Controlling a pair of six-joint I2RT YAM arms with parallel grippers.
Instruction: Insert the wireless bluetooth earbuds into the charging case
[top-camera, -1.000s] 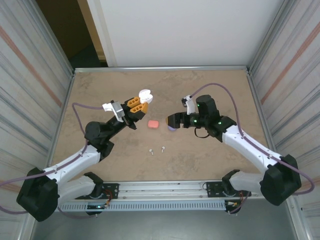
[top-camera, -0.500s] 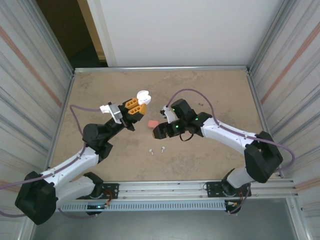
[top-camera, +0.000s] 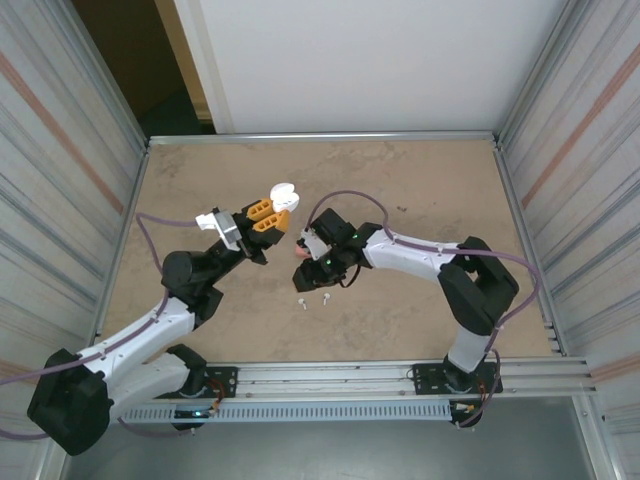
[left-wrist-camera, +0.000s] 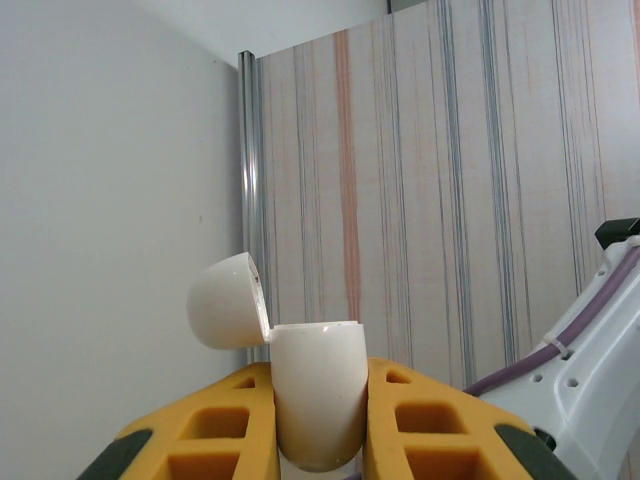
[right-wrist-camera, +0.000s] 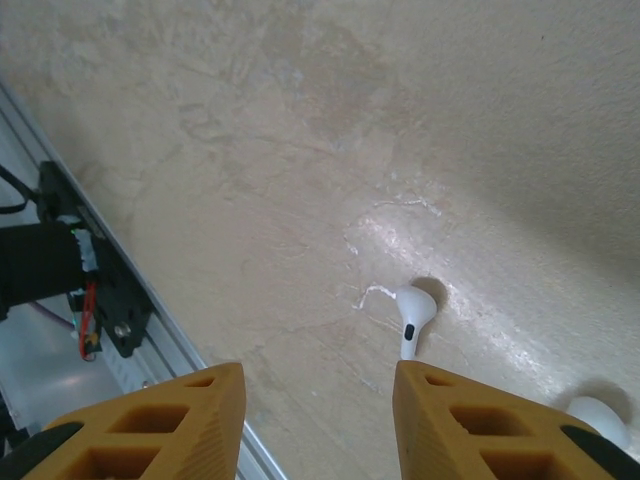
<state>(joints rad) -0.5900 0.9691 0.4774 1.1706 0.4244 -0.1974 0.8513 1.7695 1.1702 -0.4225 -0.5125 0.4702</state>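
My right pincer (right-wrist-camera: 312, 385) is spread and empty; the white earbud (right-wrist-camera: 413, 312) lies just ahead, stem toward me. My left pincer (left-wrist-camera: 320, 425) clamps the open charging case (left-wrist-camera: 318, 385).

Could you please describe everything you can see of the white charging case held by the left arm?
The white charging case is a smooth, glossy, egg-like plastic shell. Its rounded lid is hinged open and tipped back to one side. The case is clamped by its lower half between the left gripper's yellow fingers, which press its two sides. Its inside is hidden.

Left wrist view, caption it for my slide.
Left gripper clamps an open white egg-shaped plastic charging case, lid flipped back.
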